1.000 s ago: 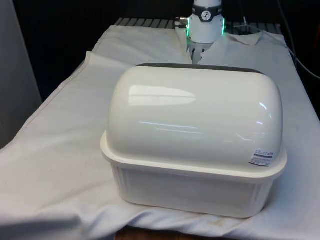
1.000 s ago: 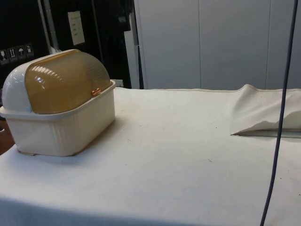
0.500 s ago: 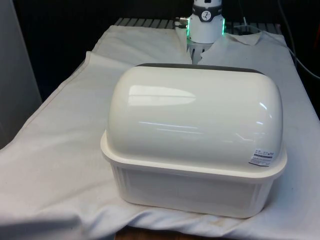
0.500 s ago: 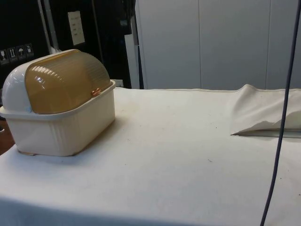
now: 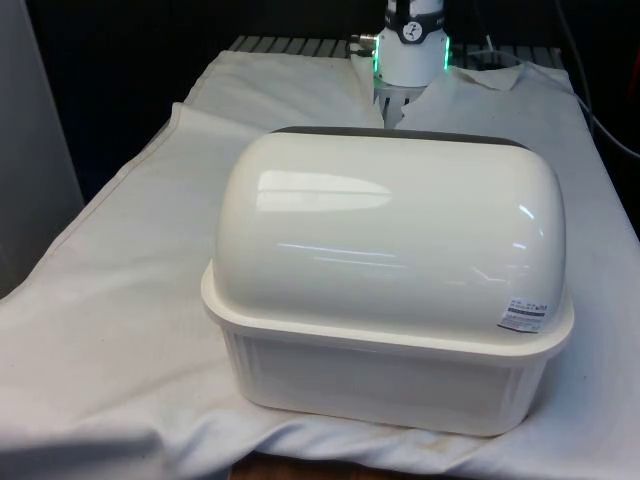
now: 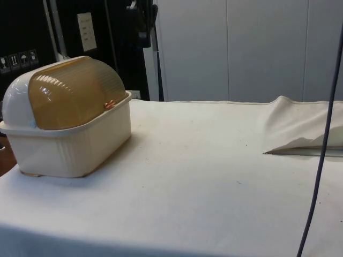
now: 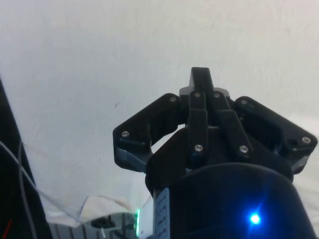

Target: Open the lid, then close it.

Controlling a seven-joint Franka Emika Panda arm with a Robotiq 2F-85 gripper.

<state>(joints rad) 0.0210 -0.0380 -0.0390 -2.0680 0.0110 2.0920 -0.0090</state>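
Light: I see bright, even overhead lighting.
Glare: soft streaks on the bread box (image 5: pixel 390 240) dome.
Shadows: faint beside the box on the cloth (image 6: pixel 214 171).
Background: black, underexposed.

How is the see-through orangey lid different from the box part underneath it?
The lid is amber and translucent; the base is cream and solid. The lid curves like a dome, while the base is a straight-walled tub. The lid's ribs run along its length; the base's ribs run up and down. Both belong to one bread box, with the lid down against the base's rim.
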